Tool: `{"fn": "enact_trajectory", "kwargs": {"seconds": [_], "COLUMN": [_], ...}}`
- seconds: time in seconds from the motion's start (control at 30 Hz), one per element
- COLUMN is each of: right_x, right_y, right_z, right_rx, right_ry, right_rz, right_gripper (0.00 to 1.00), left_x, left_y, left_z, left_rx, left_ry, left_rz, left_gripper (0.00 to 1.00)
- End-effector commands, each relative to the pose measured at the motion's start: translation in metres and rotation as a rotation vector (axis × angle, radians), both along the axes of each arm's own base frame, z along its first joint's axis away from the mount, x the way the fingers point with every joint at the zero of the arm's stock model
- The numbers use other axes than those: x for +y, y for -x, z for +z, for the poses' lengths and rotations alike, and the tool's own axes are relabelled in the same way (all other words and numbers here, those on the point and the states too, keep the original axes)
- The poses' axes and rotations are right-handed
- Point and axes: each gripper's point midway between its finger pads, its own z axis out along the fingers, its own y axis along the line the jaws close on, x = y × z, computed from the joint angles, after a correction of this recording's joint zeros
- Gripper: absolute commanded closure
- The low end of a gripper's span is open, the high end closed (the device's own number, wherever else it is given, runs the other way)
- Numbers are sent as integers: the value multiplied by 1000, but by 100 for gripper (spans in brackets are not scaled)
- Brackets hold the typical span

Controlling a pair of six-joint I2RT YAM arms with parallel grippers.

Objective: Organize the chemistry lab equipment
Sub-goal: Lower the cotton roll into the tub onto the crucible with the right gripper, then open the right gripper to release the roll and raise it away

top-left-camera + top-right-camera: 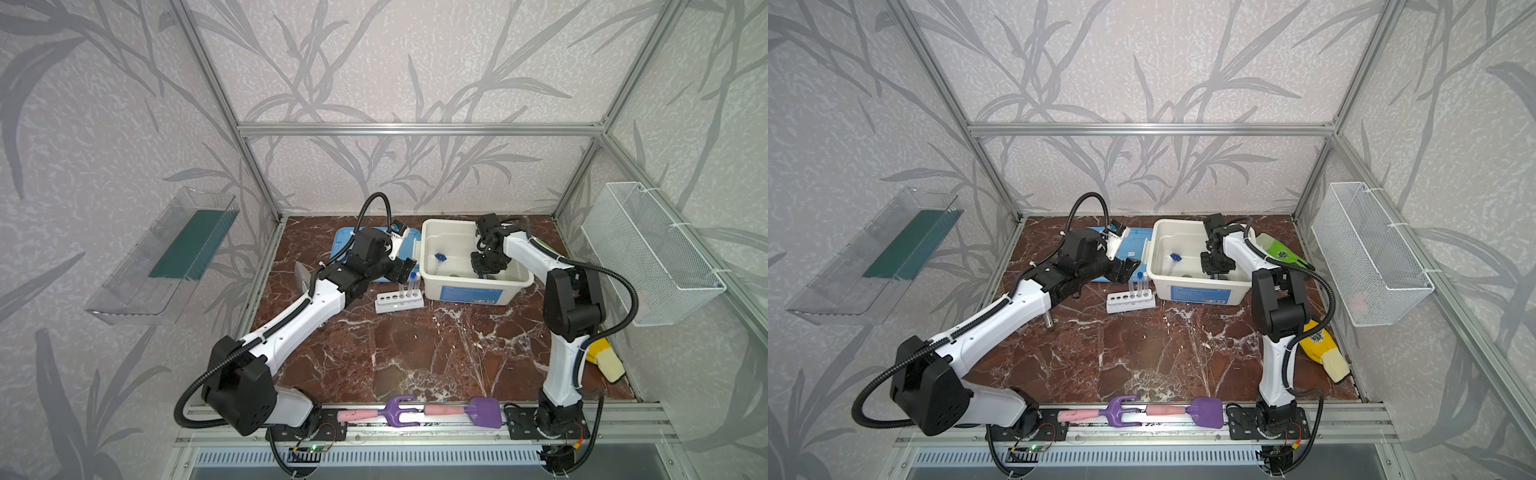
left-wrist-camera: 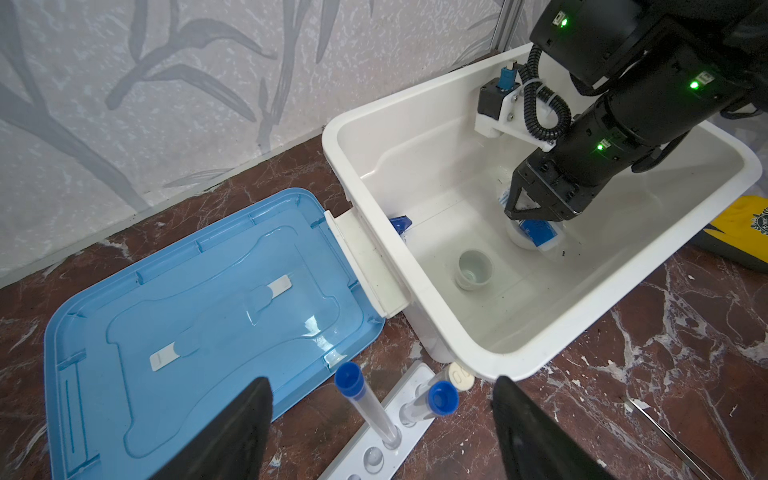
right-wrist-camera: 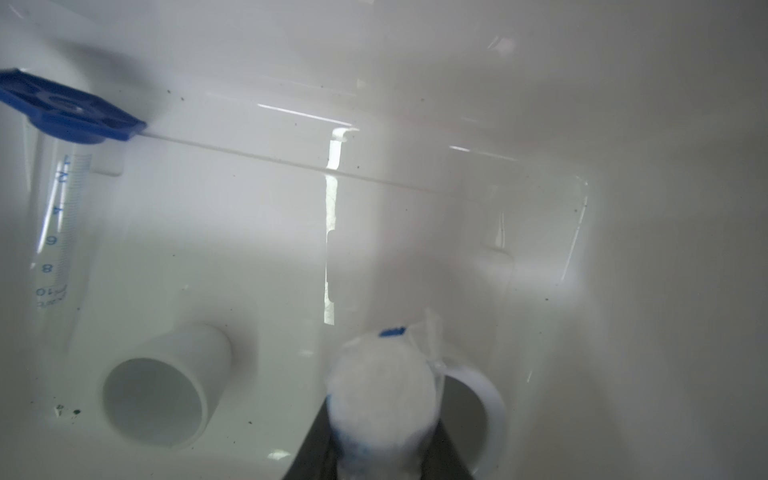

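Right wrist view: right gripper (image 3: 384, 440) clamped on bottle (image 3: 382, 386), inside bin (image 3: 415, 83); blurred, light, probably slick plastic, best gripped mid-body. Cup (image 3: 166, 386) just beside. Farther, left wrist view: left gripper (image 2: 382, 384) agape above rack (image 2: 370, 453), three tubes (image 2: 442, 397).

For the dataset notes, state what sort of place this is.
Probably a mock-up robot test cell, not a real lab: aluminium frame, leaf-patterned wall panels, and a marble-look tabletop holding a test-tube rack.

Showing clear blue-capped test tubes (image 1: 409, 286) upright in white six-hole rack (image 1: 399, 303), mid-frame in a top view. Also small white cup (image 2: 475, 270) upright near white blue-labelled bottle (image 2: 536, 232).
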Motion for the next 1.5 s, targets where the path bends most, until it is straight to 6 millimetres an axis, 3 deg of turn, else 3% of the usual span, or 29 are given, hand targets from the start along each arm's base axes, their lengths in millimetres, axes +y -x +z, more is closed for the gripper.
{"fn": "enact_trajectory", "kwargs": {"seconds": [0.0,0.4,0.6,0.87,1.13,1.47], "right_x": [-7,-11,-11,-8,-8,0], "right_y": [-5,-7,-7,-9,-3,51], "right_z": [-7,-22,-10,44,112,186], "right_rx": [2,29,13,-84,-227,-409], "right_ry": [6,5,2,-27,-67,-183], "right_rz": [-13,-25,-24,-3,-6,37], "right_gripper": [74,69,60,42,39,44], "left_x": [-1,-3,-2,-1,11,21], "left_y": [1,-2,-1,3,15,34], "left_z": [10,9,9,13,29,33], "left_rx": [-22,-18,-17,-31,-78,-90], "left_ry": [14,12,13,30,41,77], "left_rz": [-1,-2,-2,-4,14,19], "left_gripper": [17,17,17,17,17,17]}}
